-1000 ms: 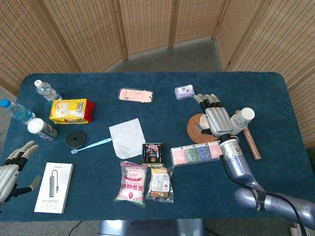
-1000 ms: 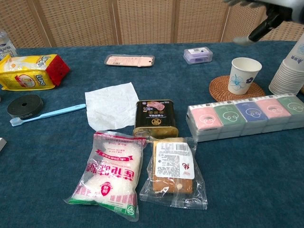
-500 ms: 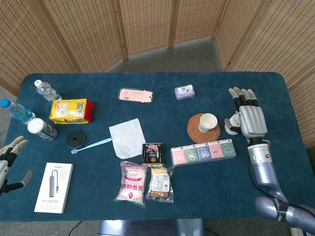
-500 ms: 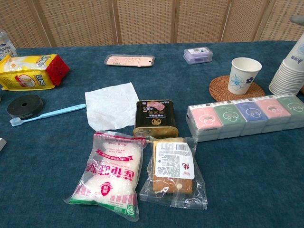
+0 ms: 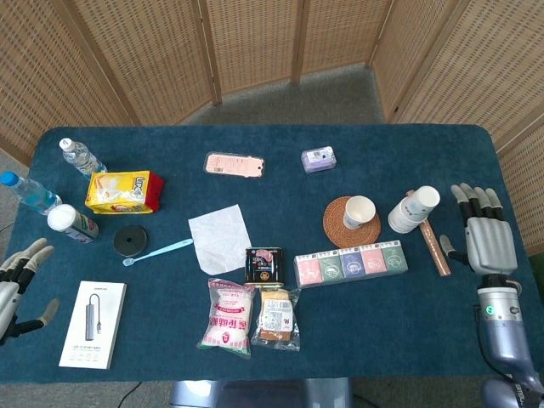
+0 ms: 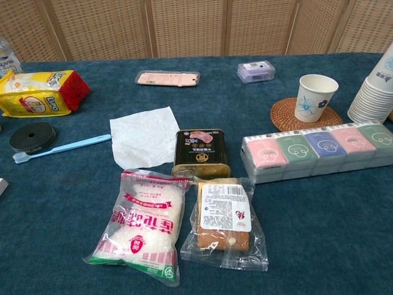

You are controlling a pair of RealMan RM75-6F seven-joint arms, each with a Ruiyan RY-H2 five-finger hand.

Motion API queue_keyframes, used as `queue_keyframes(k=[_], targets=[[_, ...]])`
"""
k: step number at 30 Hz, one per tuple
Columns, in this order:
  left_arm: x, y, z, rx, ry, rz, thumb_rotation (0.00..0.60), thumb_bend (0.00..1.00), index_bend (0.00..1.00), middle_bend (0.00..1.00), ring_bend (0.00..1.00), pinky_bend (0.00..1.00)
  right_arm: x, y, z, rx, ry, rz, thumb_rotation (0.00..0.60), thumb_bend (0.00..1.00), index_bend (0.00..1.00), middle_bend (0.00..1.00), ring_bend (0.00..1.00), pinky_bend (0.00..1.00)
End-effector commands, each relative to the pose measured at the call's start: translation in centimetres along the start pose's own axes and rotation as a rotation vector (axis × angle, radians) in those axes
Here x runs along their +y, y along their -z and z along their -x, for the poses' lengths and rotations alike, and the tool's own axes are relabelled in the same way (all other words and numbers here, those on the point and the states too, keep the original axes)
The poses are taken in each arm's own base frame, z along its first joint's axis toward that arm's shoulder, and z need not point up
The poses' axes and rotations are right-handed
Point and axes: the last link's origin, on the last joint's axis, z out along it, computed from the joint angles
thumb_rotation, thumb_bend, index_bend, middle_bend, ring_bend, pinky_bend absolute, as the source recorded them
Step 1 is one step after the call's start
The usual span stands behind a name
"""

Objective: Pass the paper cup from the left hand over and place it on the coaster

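A white paper cup [image 5: 359, 212] [image 6: 315, 97] with a blue flower print stands upright on the round woven coaster [image 5: 340, 227] [image 6: 284, 114] at centre right. My right hand [image 5: 482, 235] hovers near the table's right edge, well right of the cup, fingers spread and holding nothing. My left hand [image 5: 19, 283] is at the far left edge beside the white box, fingers apart and holding nothing. Neither hand shows in the chest view.
A stack of paper cups [image 5: 412, 210] [image 6: 372, 95] lies right of the coaster beside a brown stick [image 5: 433, 243]. A row of tissue packs [image 5: 350, 263], a tin [image 5: 263, 265], food bags [image 5: 228, 315], a napkin [image 5: 219, 237], bottles [image 5: 29, 193] and a yellow pack [image 5: 124, 191] are spread around.
My right hand, which was over the coaster, has pulled away to the right edge, leaving the cup standing on the coaster. The left hand has shifted slightly at the left edge.
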Motion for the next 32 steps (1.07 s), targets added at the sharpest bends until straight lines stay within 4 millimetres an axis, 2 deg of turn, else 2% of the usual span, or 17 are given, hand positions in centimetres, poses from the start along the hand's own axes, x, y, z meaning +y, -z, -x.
queue_keyframes(k=[1, 8, 14, 23, 32], targets=[[0.5, 0.5, 0.6, -0.003, 0.012, 0.019, 0.6, 0.46, 0.0, 0.0, 0.0, 0.0, 0.9, 1.6, 0.1, 0.0, 0.005, 0.012, 0.6, 0.37, 0.0, 0.0, 0.0, 0.0], [1.4, 1.5, 1.7, -0.015, 0.012, 0.051, 0.6, 0.46, 0.0, 0.0, 0.0, 0.0, 2.8, 5.3, 1.0, -0.04, 0.021, 0.064, 0.6, 0.37, 0.0, 0.0, 0.0, 0.0], [0.7, 2.9, 1.6, 0.001, 0.029, 0.024, 0.6, 0.46, 0.0, 0.0, 0.0, 0.0, 4.2, 7.4, 1.1, -0.065, 0.035, 0.089, 0.6, 0.37, 0.0, 0.0, 0.0, 0.0], [0.8, 3.7, 1.3, 0.009, 0.041, 0.037, 0.6, 0.46, 0.0, 0.0, 0.0, 0.0, 4.3, 8.0, 0.6, -0.038, 0.009, 0.088, 0.6, 0.37, 0.0, 0.0, 0.0, 0.0], [0.6, 3.8, 1.3, 0.003, 0.046, 0.031, 0.6, 0.46, 0.0, 0.0, 0.0, 0.0, 3.9, 8.0, 1.1, -0.044, -0.001, 0.077, 0.6, 0.37, 0.0, 0.0, 0.0, 0.0]])
